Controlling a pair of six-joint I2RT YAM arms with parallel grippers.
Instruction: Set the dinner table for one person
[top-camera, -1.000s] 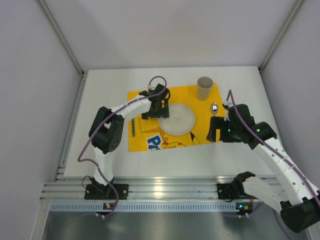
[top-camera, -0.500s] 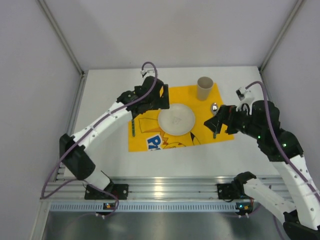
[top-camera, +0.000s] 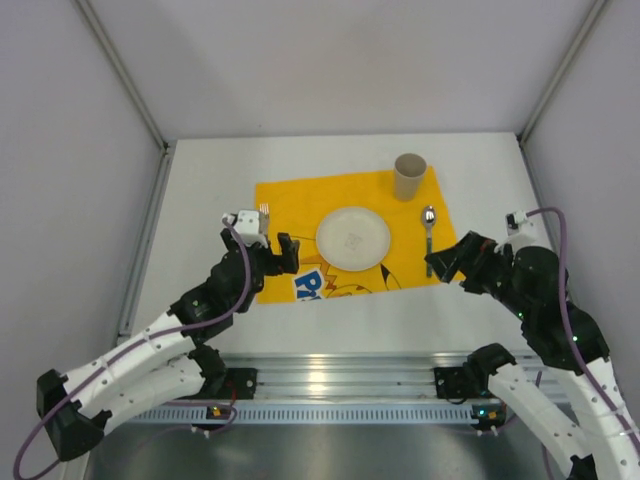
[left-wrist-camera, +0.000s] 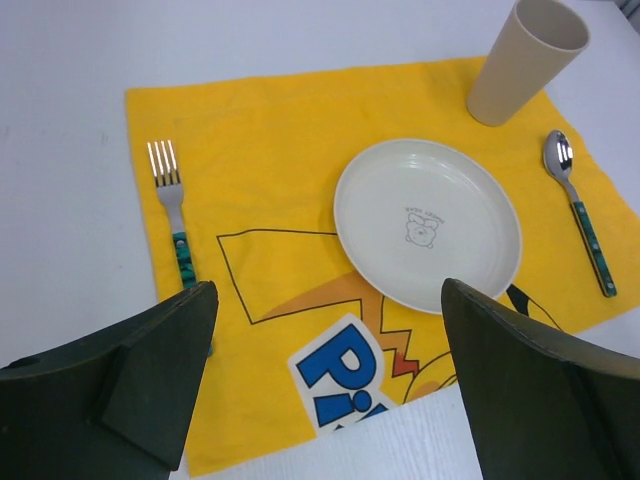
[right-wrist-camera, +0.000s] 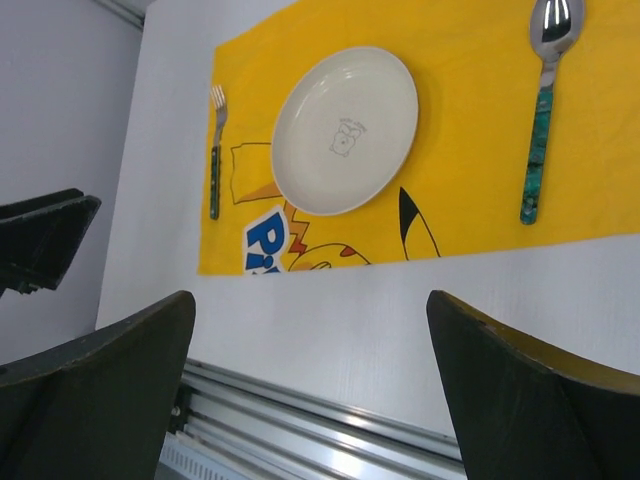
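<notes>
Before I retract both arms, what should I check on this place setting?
1. The yellow-orange cartoon-print placemat lies flat on the plain white tabletop: ok.
2. The round white plate sits mid-mat: ok.
3. The green-handled metal fork lies on the mat, left of the plate, apart from it: ok.
4. The green-handled metal spoon lies on the mat, right of the plate: ok.
5. The beige cup stands upright at the mat's far right corner: ok.
6. The left tool and the right tool are open and empty: ok.
</notes>
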